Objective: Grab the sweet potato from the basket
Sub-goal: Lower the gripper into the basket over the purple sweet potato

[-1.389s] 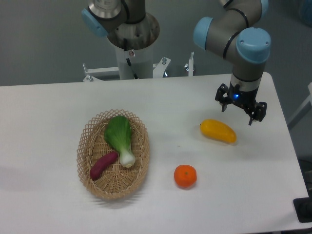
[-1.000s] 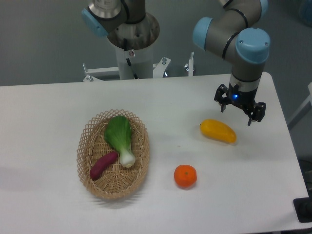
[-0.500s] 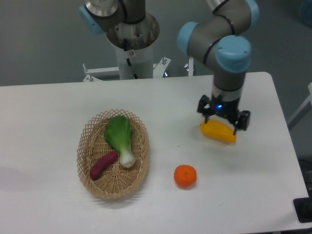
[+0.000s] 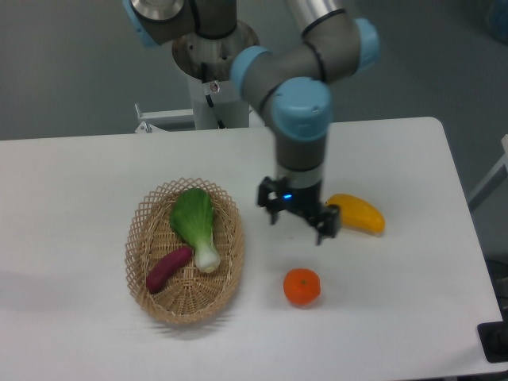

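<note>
The basket [image 4: 184,252] holds the sweet potato [image 4: 169,269] at its lower left, touching a leafy green [image 4: 195,226] (stalk end down). The gripper [image 4: 298,216] hangs with fingers spread wide and holding nothing, over bare table [image 4: 79,182] between basket and mango [image 4: 359,213], above the orange [image 4: 302,286].

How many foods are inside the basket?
2. The sweet potato lies at the lower left of the basket, and the green leafy vegetable lies beside it, above and to the right. Nothing looks hidden.
</note>
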